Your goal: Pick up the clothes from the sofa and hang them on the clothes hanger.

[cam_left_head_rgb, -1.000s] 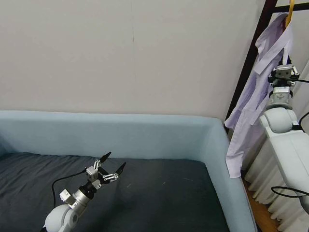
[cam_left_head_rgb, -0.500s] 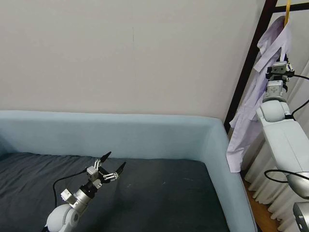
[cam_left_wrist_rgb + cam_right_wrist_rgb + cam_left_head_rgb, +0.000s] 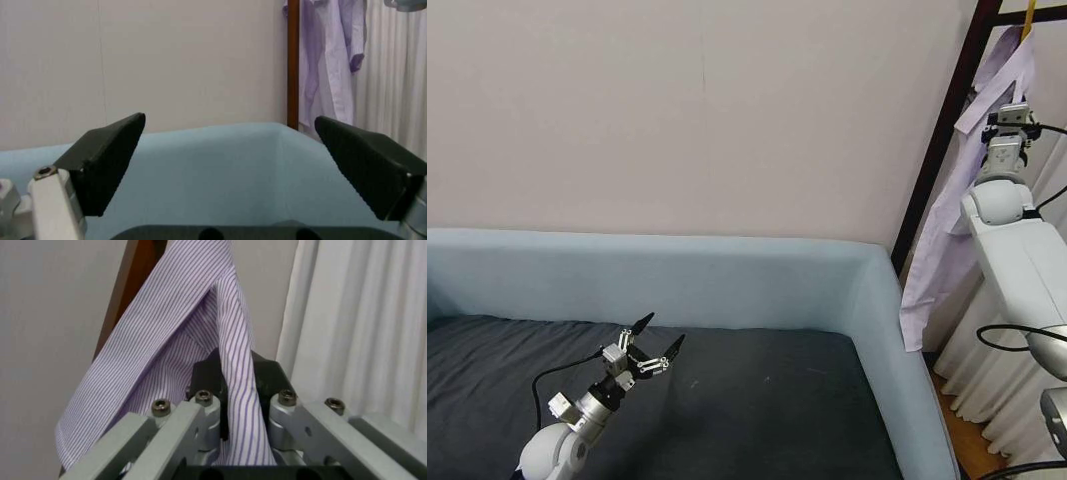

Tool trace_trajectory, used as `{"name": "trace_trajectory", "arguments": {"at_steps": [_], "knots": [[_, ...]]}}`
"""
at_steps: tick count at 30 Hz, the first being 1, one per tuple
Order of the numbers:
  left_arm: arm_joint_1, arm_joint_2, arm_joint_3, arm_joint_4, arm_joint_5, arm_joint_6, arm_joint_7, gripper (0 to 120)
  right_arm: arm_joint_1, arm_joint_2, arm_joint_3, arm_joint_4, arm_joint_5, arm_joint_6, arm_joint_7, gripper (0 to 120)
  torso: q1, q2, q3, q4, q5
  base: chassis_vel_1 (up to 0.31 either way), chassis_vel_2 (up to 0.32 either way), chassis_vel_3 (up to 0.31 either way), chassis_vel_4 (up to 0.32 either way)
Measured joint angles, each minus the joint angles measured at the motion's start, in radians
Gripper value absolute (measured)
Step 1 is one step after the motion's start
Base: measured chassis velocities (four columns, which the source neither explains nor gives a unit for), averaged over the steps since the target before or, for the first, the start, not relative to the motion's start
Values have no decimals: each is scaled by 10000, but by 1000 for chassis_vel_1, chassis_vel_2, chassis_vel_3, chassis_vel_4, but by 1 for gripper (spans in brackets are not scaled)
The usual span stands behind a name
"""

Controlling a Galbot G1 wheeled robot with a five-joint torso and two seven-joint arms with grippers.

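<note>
- Left gripper [image 3: 661,333]: fingers spread, sofa [image 3: 757,285] cushion beneath the tips.
- Right gripper [image 3: 1013,112]: raised, purple shirt [image 3: 942,235] at its fingers, dark rack [image 3: 938,140] post beyond.

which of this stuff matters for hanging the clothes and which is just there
In the job: shirt, clamped in the right hand; yellow hanger; rack post; sofa; left hand, open above it.
Just there: wall; white curtain.
</note>
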Motion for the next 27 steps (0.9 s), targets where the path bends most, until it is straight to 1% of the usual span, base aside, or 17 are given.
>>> {"name": "trace_trajectory", "arguments": {"at_steps": [3, 9, 22, 24, 25, 26, 27], "knots": [[-44, 5, 14, 20, -21, -17, 1, 100, 81, -50, -259, 29, 581, -450, -66, 7, -1, 1, 1, -1, 2, 0, 0, 0, 0], [-70, 31, 37, 28, -111, -39, 13, 100, 238, -90, -575, 9, 1377, -960, -82, 7, -1, 1, 0, 0, 1, 0, 0, 0, 0], [41, 64, -33, 24, -182, -127, 58, 100, 444, -284, -971, 340, 1760, -1266, -86, 7, -2, 0, 0, 0, 2, 0, 0, 0, 0], [59, 59, -35, -23, -183, -128, 62, 100, 487, -336, -1079, 444, 1895, -1484, -41, 7, -1, 0, 0, 0, 2, 0, 0, 0, 0], [89, 69, -42, -57, -187, -128, 65, 100, 489, -413, -1211, 625, 2102, -1760, 44, 9, -1, 0, 1, 0, 2, 0, 0, 0, 0], [107, 92, -63, -68, -191, -128, 65, 100, 474, -454, -1300, 772, 2282, -1852, 66, 19, -1, 0, 0, 1, 2, 0, 0, 0, 0], [117, 93, -71, -70, -192, -130, 66, 100, 419, -483, -1335, 905, 2353, -1853, 53, 23, -1, 1, 0, 2, 0, 0, 0, 0, 0]]}}
